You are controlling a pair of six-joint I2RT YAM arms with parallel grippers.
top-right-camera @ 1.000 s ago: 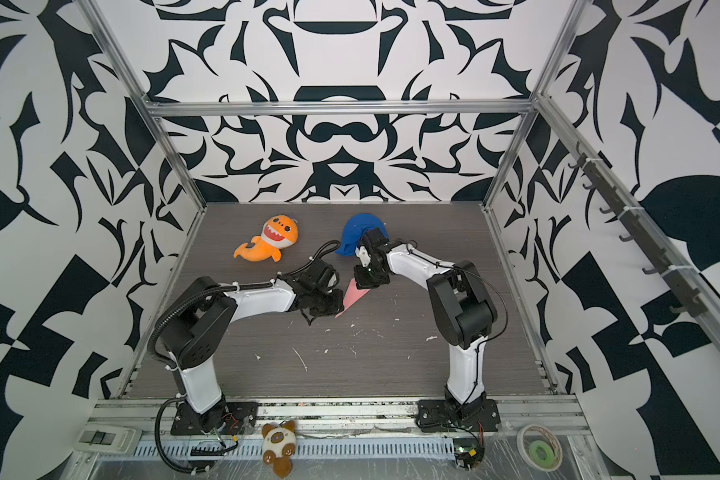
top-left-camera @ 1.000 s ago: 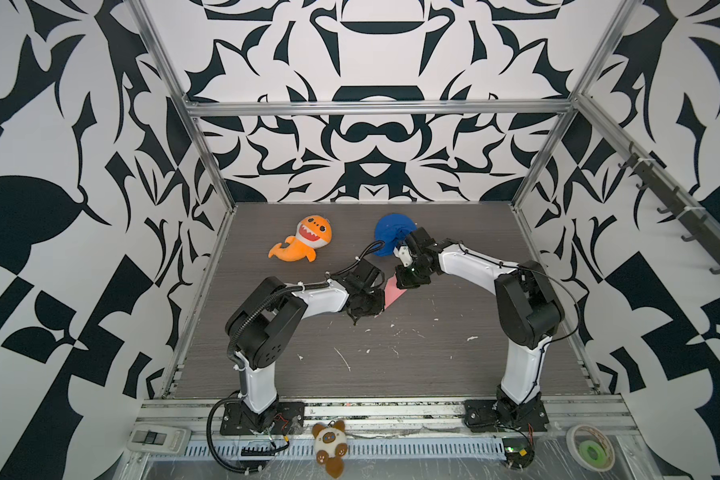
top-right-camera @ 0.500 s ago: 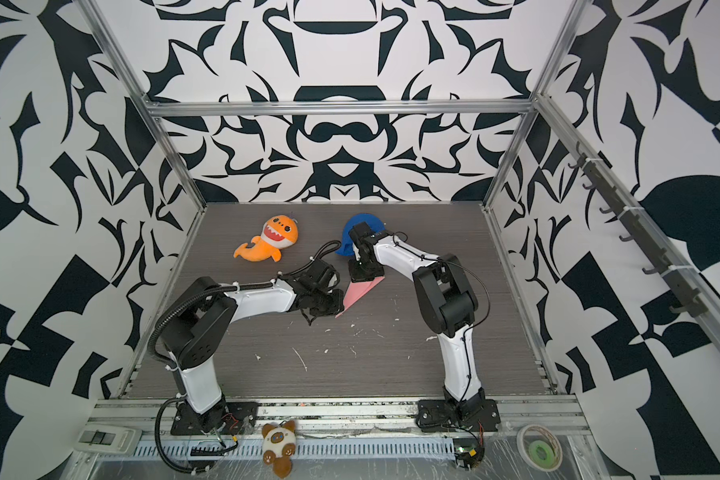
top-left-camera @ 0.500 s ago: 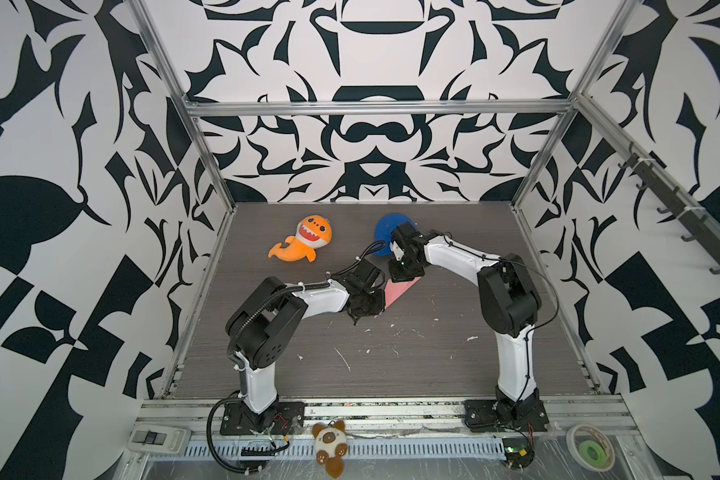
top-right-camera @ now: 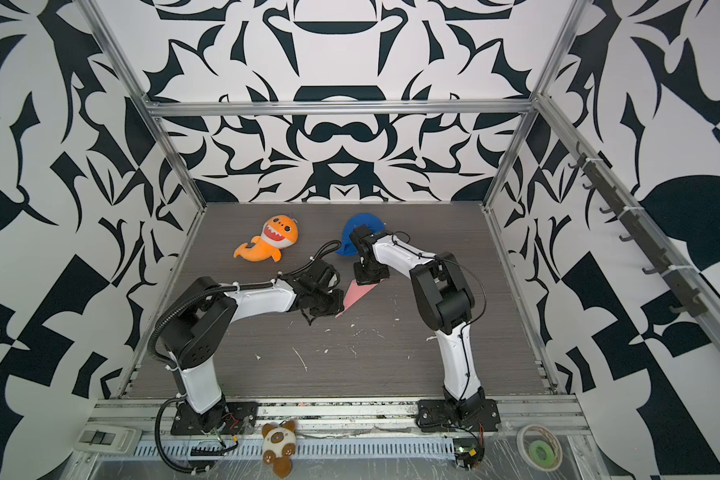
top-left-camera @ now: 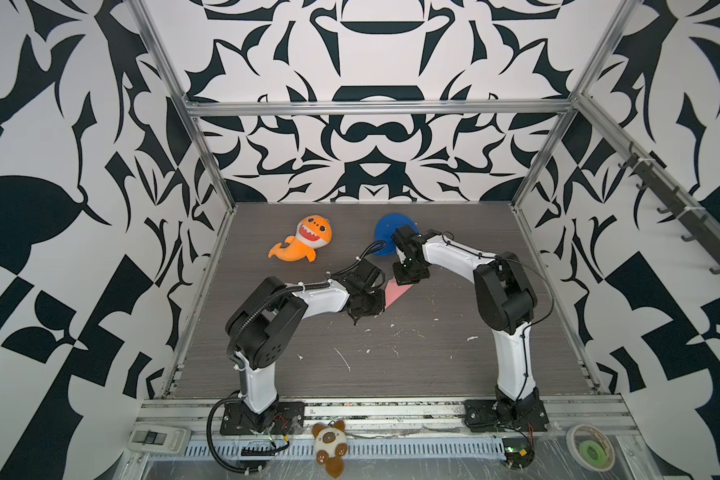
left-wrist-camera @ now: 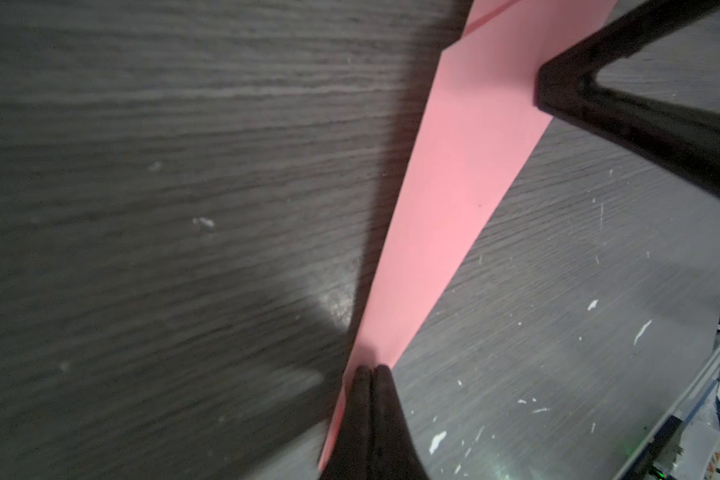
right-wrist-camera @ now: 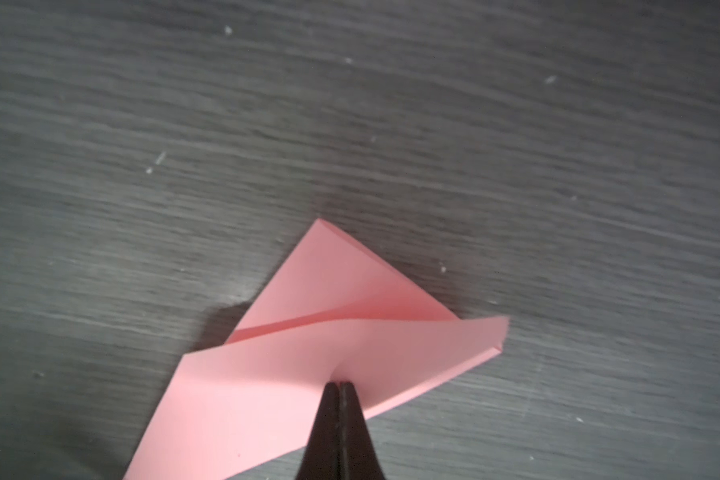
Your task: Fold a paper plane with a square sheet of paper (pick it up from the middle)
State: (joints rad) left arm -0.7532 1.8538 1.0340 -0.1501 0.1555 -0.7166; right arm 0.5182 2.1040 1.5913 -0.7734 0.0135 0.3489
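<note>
Since both of my grippers are down on the pink paper [top-left-camera: 393, 293] right now, I reckon this is the crease-flattening bit. The paper's lying on the desk [top-left-camera: 391, 365] between my two arms, folded into a long narrow dart shape. It's well apart from the orange shark plush [top-left-camera: 304, 241], and the blue cloth lump [top-left-camera: 385, 230] sits just behind my right wrist.

Left gripper [left-wrist-camera: 368, 370]: jaws pressed together, nothing between them as far as I can see, tip resting on the paper near its narrow nose end. Right gripper [right-wrist-camera: 339, 384]: same deal, jaws together, tip pushing on the wide tail end close to its edge. In the right wrist view the tail layers aren't flat. One flap gapes up off the layer beneath, with a shadowed pocket between them.

How I'd do this well: use the left tip purely as an anchor on the nose, pressing straight down. Then drag the right tip along the fold line towards the loose flap, slow and firm. Thin paper on a smooth desk will probably skid or pivot if I push sideways harder than I push down, so pressure first, travel second. I'd also stay on the crease itself rather than mid-panel, otherwise I might put a new wrinkle in the wing.
</note>
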